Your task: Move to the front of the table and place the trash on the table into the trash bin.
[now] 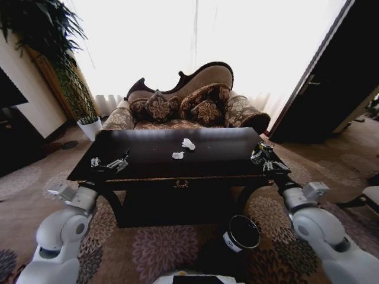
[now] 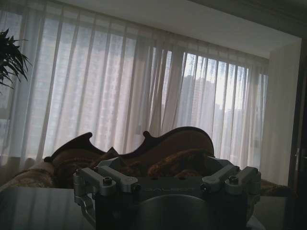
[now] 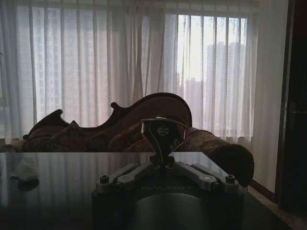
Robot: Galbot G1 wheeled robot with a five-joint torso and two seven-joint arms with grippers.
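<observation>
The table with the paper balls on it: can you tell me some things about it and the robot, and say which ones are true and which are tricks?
1. Two white paper wads lie near the middle of the table. True.
2. The trash bin stands on the table. False: it stands on the carpet in front of the table, toward the robot's right.
3. The right gripper is shut on a dark wrapper. True: the right wrist view shows the wrapper pinched at its fingertips.
4. The left gripper holds a paper wad. False: it is open and holds nothing, over the table's left side.
5. A patterned sofa stands behind the table. True.
</observation>
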